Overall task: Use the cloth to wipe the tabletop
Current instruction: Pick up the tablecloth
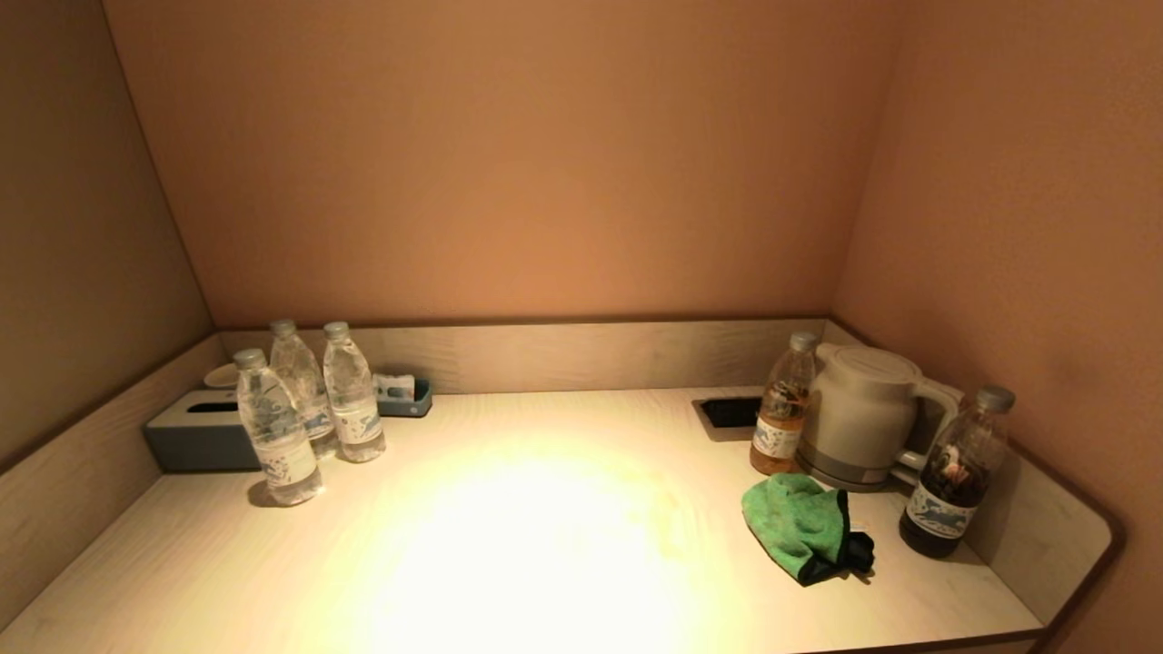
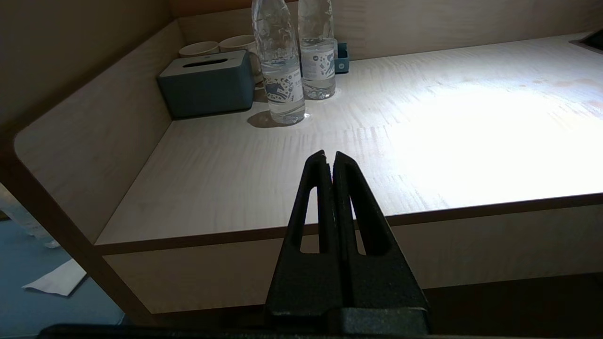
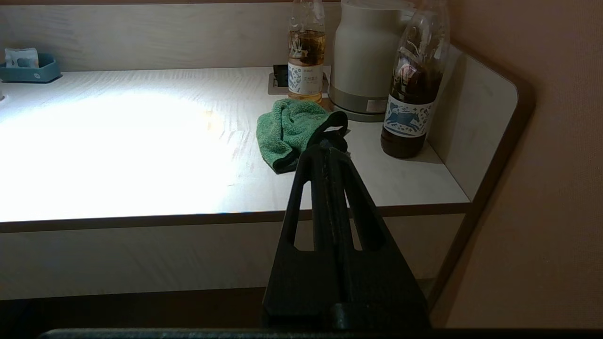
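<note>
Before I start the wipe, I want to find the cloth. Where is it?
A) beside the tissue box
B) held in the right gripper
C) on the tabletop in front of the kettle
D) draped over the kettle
C: the cloth lies crumpled on the tabletop in front of the kettle; the right gripper is shut and holds nothing.

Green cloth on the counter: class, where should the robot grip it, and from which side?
Grip the raised, bunched fold of the green cloth from above with the right hand, probably coming from the front edge. The amber bottle, kettle and dark bottle crowd its back and right, while the front is open.
</note>
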You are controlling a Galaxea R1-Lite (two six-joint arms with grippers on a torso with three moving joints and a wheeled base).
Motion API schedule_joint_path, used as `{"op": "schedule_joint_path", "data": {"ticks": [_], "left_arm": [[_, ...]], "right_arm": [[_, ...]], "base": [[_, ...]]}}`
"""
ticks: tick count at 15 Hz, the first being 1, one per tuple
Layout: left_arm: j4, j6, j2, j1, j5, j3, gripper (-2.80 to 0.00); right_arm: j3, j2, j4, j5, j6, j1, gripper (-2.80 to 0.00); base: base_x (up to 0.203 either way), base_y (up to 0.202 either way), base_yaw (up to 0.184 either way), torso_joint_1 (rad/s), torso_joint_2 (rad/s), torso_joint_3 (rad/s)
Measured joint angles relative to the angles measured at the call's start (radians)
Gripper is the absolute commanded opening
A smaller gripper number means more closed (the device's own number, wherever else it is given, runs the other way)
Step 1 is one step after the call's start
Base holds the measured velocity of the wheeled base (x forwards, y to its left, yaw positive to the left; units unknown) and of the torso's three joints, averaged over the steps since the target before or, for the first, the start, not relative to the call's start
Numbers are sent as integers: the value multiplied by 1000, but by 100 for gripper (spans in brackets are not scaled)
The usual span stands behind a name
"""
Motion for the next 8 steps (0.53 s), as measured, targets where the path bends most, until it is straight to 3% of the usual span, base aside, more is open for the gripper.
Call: {"op": "schedule_joint_path", "data": {"ticks": [8], "left_arm": [[0,0,0,1,0,1,-280]], "right_arm": [[0,0,0,-2,-9,-1,-280]], "base": [[0,0,0,0,0,0]]}}
